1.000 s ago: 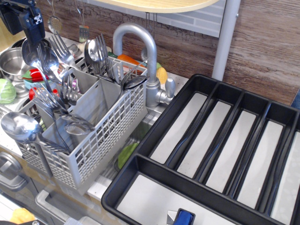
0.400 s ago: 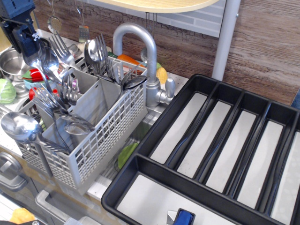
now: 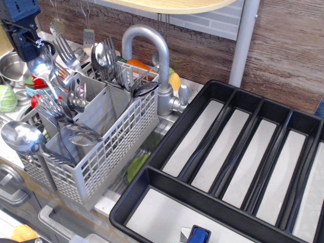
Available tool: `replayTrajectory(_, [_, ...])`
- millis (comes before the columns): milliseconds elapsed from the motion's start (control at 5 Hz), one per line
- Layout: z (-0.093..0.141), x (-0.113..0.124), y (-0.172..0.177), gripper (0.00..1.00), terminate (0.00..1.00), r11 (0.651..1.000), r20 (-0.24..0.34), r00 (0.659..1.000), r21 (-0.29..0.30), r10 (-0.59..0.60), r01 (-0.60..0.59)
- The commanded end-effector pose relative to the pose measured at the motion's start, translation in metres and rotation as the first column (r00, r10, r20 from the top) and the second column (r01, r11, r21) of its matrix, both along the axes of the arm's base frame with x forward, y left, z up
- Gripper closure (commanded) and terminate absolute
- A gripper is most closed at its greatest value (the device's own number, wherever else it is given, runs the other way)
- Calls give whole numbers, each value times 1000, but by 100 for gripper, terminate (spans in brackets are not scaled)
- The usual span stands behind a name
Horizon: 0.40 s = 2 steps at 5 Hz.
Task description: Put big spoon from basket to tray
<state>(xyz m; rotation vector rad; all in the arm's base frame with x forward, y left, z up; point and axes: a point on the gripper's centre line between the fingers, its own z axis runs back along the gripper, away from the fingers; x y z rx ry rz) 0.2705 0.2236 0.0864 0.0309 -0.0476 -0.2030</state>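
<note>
Big spoon (image 3: pixel 43 68) (no readable markings) gripped by fingers (image 3: pixel 31 44) above basket (image 3: pixel 109 134).

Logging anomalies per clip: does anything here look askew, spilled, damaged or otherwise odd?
Nothing looks spilled or broken. The gripper sits over the basket's far left corner at a big spoon. A round-bowled ladle leans out over the basket's near-left edge. The tray holds no cutlery; a small blue object sits at its front edge.

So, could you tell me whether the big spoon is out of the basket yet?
Not yet. The big spoon hangs bowl-up under the gripper, its handle still reaching down into the basket.
</note>
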Motion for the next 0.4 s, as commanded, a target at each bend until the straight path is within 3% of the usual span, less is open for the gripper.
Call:
replayTrajectory(0, [47,10,-3,100,0,985,-35,998,162,-49,54])
replayTrajectory(200, [81,17,1,100,0,938,-199,977,319,-75,137])
